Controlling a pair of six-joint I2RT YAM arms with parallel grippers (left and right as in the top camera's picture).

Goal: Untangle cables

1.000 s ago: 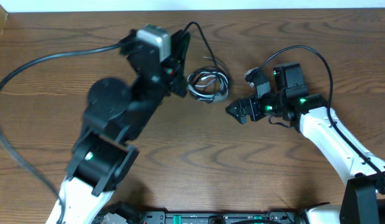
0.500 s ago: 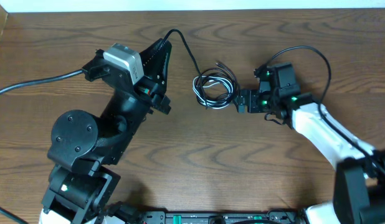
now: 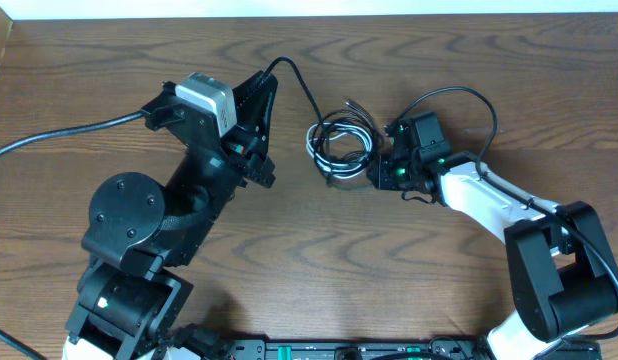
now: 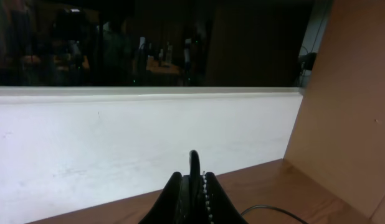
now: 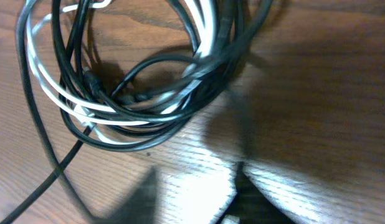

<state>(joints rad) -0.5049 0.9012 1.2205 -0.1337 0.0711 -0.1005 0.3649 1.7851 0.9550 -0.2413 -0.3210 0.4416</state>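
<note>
We see right gripper (image 3: 381,172) moved in over last 1 s, now at right edge of cables (image 3: 341,148), upper centre of overhead. Grab looks next. Its jaws: partly open, closing. Left gripper (image 3: 266,80) raised, tilted, clenched on 1 black strand (image 3: 301,88) running into bundle.

Black cable (image 4: 194,163) between closed jaws

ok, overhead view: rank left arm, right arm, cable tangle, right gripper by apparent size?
1. left arm, probably nearer the camera, so its lead may be exaggerated
2. right arm
3. cable tangle
4. right gripper, about as big as the tangle
</note>
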